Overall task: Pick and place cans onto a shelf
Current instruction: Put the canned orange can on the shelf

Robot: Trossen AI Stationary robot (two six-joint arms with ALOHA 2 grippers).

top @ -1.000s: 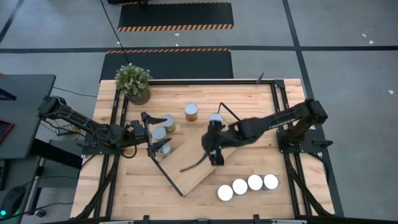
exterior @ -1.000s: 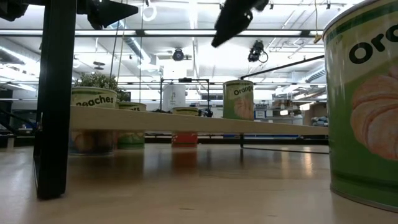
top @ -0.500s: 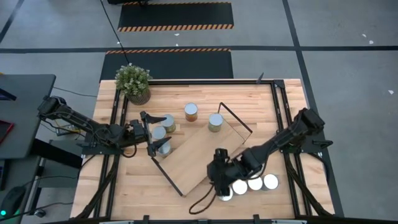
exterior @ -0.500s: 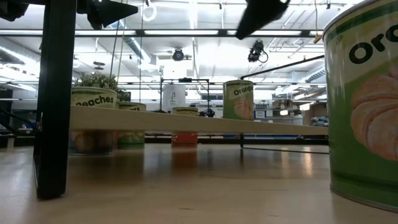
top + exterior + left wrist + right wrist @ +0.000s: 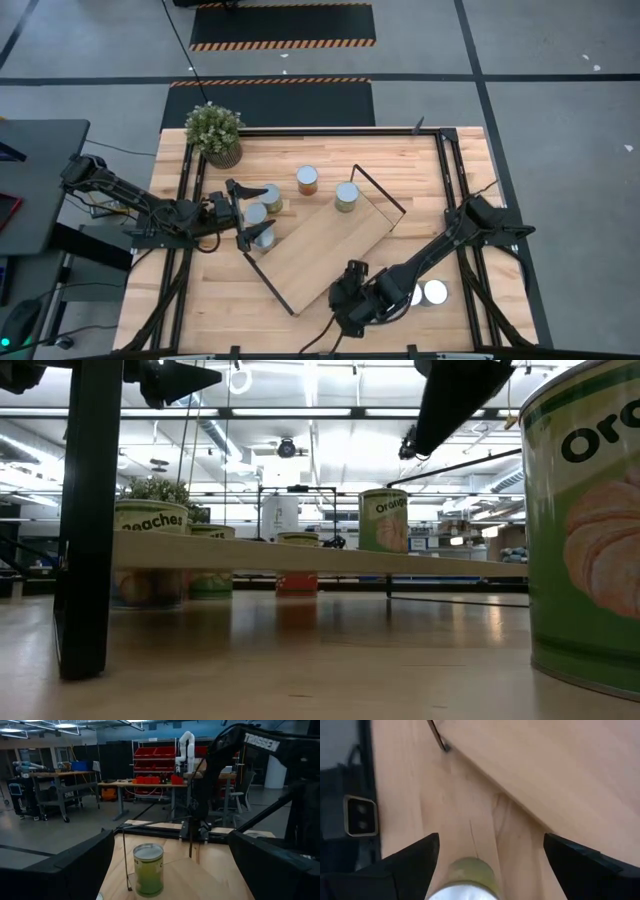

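Now right gripper (image 5: 352,300) over can (image 5: 465,882)

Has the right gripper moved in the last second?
Yes. In the high view the right gripper has gone from over the shelf, near the can at its far end, to the near table edge, open above the row of cans.

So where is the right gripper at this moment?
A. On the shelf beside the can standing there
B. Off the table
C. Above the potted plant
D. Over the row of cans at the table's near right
D: the right gripper is low over the leftmost can of that row, jaws open around it.
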